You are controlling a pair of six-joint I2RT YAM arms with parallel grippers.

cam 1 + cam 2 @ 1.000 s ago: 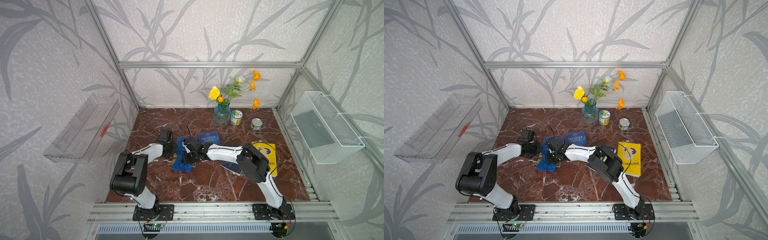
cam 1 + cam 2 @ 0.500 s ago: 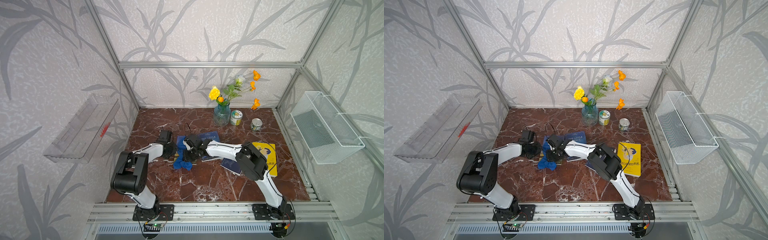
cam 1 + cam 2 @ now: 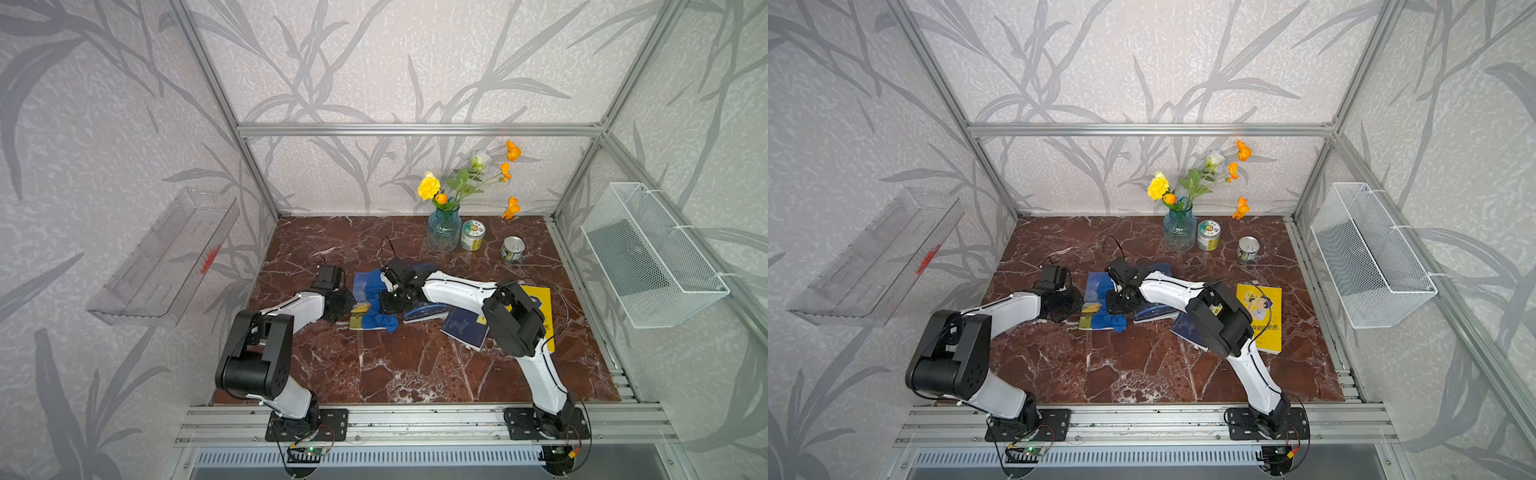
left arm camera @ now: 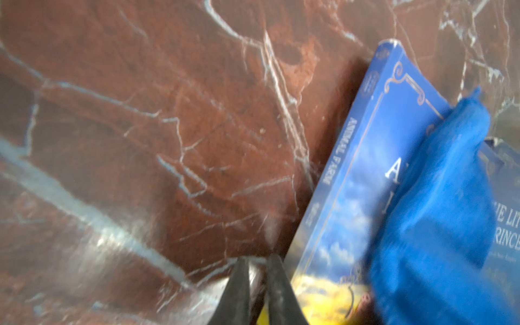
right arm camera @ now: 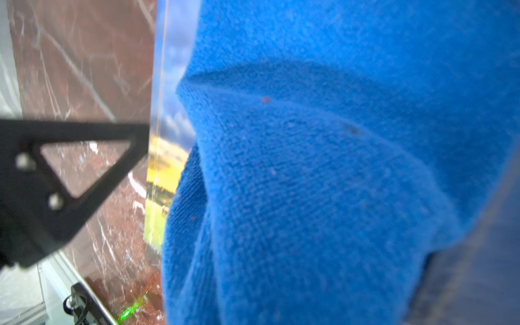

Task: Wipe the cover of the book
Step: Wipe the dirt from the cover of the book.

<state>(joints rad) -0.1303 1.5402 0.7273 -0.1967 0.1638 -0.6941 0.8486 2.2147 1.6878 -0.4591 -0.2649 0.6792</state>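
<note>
The book point(image 3: 360, 286) has a blue-sky and yellow-field cover and lies flat left of the table's middle, as both top views point(image 3: 1094, 286) show. A blue cloth point(image 3: 378, 321) is draped along its right half. My right gripper point(image 3: 390, 300) presses down on it, shut on the cloth. That cloth point(image 5: 323, 168) fills most of the right wrist view and hides the jaws. My left gripper point(image 4: 259, 260) is low at the book's left edge point(image 4: 351, 197). Its fingers stand a narrow gap apart with nothing between them. One black finger point(image 5: 70, 157) reaches the book's edge.
A dark blue book point(image 3: 426, 311) lies under the right arm, with a navy booklet point(image 3: 465, 328) and a yellow book point(image 3: 540, 307) further right. A flower vase point(image 3: 444, 232) and two cans point(image 3: 472, 235) point(image 3: 512, 249) stand at the back. A wire basket point(image 3: 652, 257) and a clear tray point(image 3: 166, 257) hang on the side walls.
My right gripper has drawn the cloth a little toward the back along the cover. The left arm has stayed at the book's left edge.
</note>
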